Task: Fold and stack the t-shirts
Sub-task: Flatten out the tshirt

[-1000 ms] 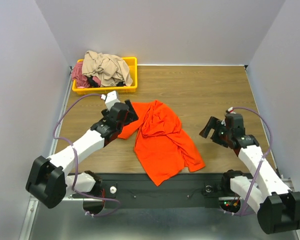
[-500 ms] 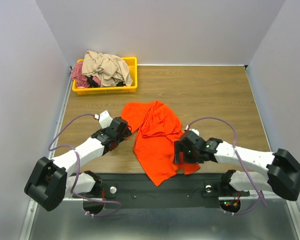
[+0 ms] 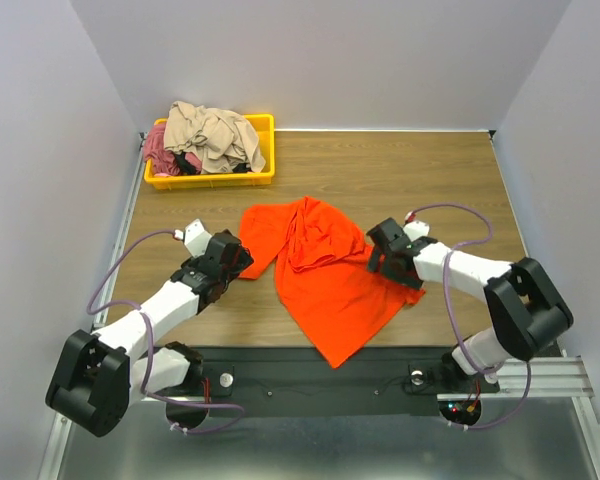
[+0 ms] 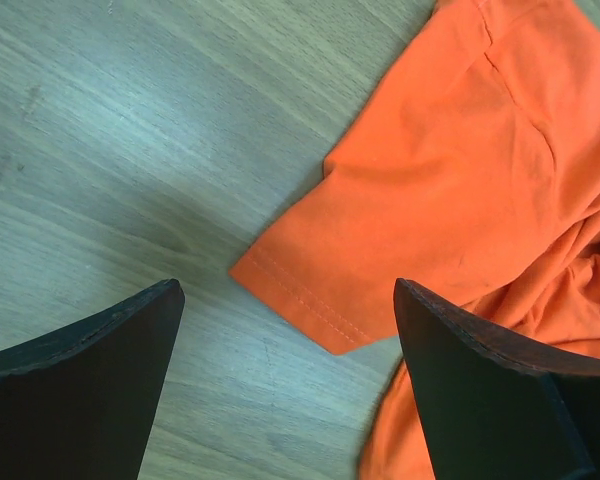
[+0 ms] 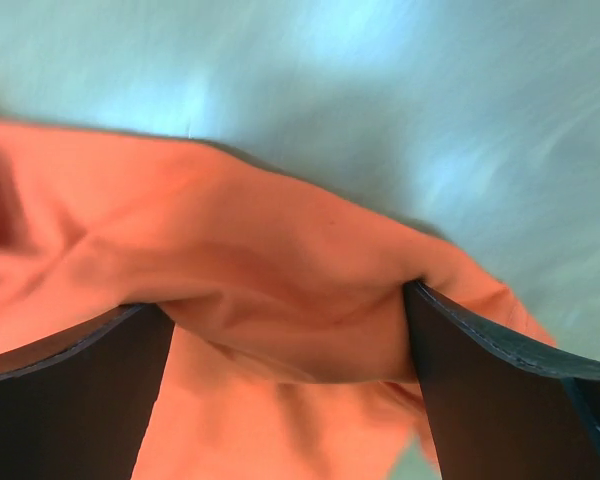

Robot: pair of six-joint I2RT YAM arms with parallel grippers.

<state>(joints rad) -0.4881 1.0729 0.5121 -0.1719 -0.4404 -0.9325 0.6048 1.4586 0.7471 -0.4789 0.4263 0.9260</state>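
An orange t-shirt point(image 3: 320, 275) lies crumpled on the wooden table point(image 3: 430, 180), its tail pointing at the near edge. My left gripper point(image 3: 236, 262) is open and low over the table just left of the shirt's left sleeve. In the left wrist view the sleeve hem point(image 4: 315, 305) lies between the spread fingers point(image 4: 100, 370), untouched. My right gripper point(image 3: 382, 256) sits on the shirt's right edge. In the right wrist view its jaws stand wide apart with a bunched fold of orange cloth point(image 5: 280, 300) between the fingers point(image 5: 500, 380).
A yellow bin point(image 3: 212, 181) at the back left holds a heap of beige point(image 3: 212, 133) and pink clothes. Grey walls close in the table on three sides. A black rail point(image 3: 310, 378) runs along the near edge.
My right arm swung in from the right onto the shirt, then moved back and right; the shirt's right side spread out with it. My left gripper drew back off the sleeve towards me.
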